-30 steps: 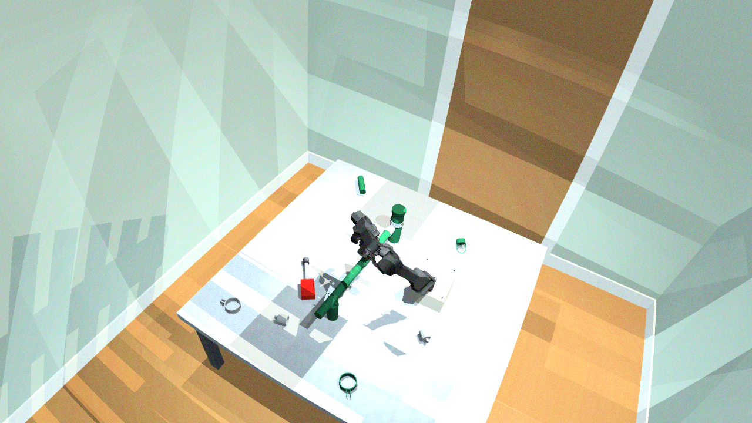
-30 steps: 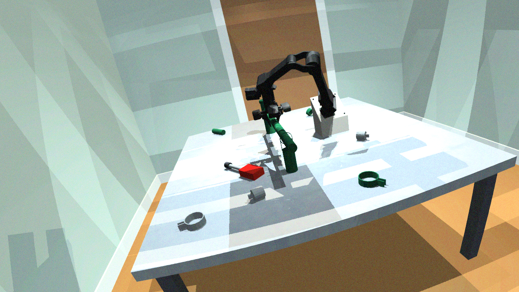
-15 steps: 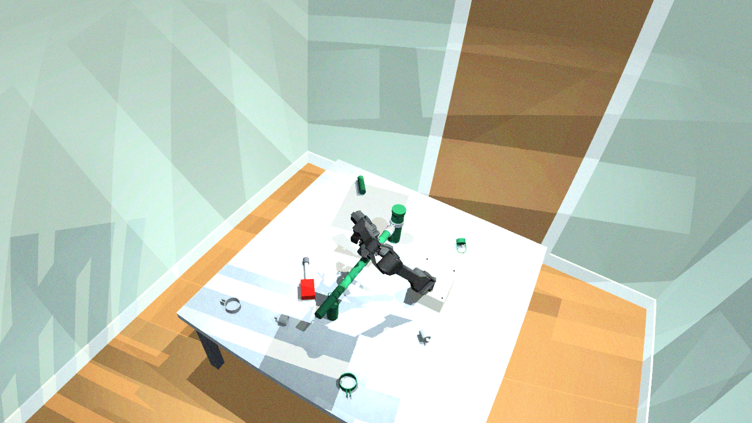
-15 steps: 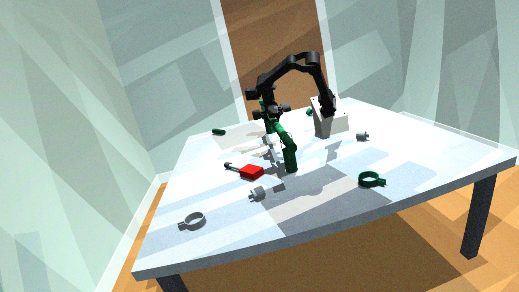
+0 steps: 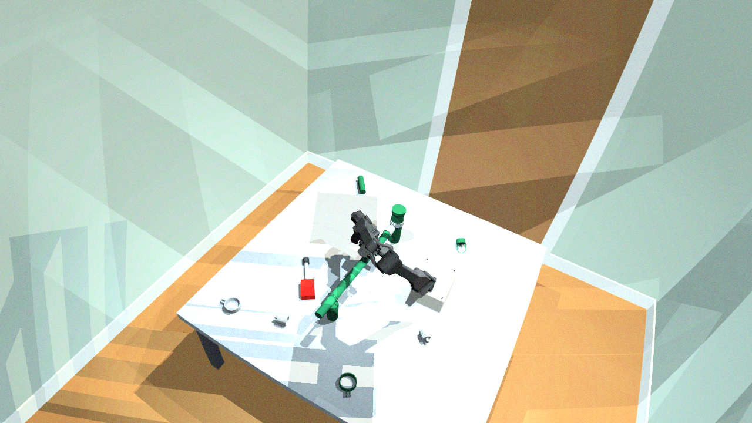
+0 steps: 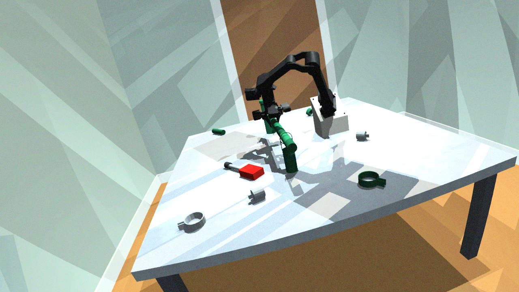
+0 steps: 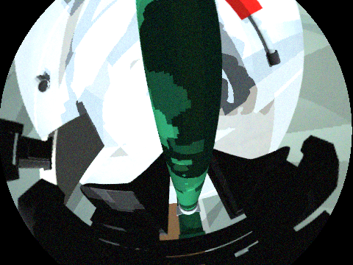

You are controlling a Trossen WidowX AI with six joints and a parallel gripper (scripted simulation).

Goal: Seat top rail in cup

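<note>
The white bench [image 5: 473, 336] [image 6: 435, 145] [image 7: 125, 129] is the biggest thing and carries all the rest. The black arm [image 5: 389, 261] [image 6: 311, 59] bends up and over from a pale block [image 5: 436, 302] [image 6: 339, 125] [image 7: 73, 154]. The long green rail [image 5: 346, 281] [image 6: 284, 135] [image 7: 184, 73] runs above the bench, between two posts. Its far end is at the pale cup [image 5: 389, 228] [image 7: 188, 210] by the big post [image 5: 395, 234] [image 6: 269, 127] [image 7: 190, 224]; I cannot tell how deep it goes in. Its near end sticks out past the small post [image 5: 332, 311] [image 6: 289, 159], through a thin loop [image 6: 281, 141] on top. The red tool [image 5: 307, 289] [image 6: 251, 172] [image 7: 246, 7] lies flat near the small post.

The black fingers [image 6: 273, 118] are shut on the rail, one on each side, close to the big post. The pale band [image 5: 396, 224] goes around that post, up high, just below the green cap [image 5: 398, 210].

A green ring [image 5: 339, 382] [image 6: 366, 184] and a grey ring [image 5: 231, 311] [image 6: 192, 228] lie flat, well apart. A short green rod [image 5: 361, 184] [image 6: 218, 132] lies near the back edge. Two little grey cups sit on the bench: one [image 5: 282, 319] [image 6: 258, 194] between the grey ring and the small post, the other [image 5: 424, 337] [image 6: 361, 136] [image 7: 43, 84] near the block.
</note>
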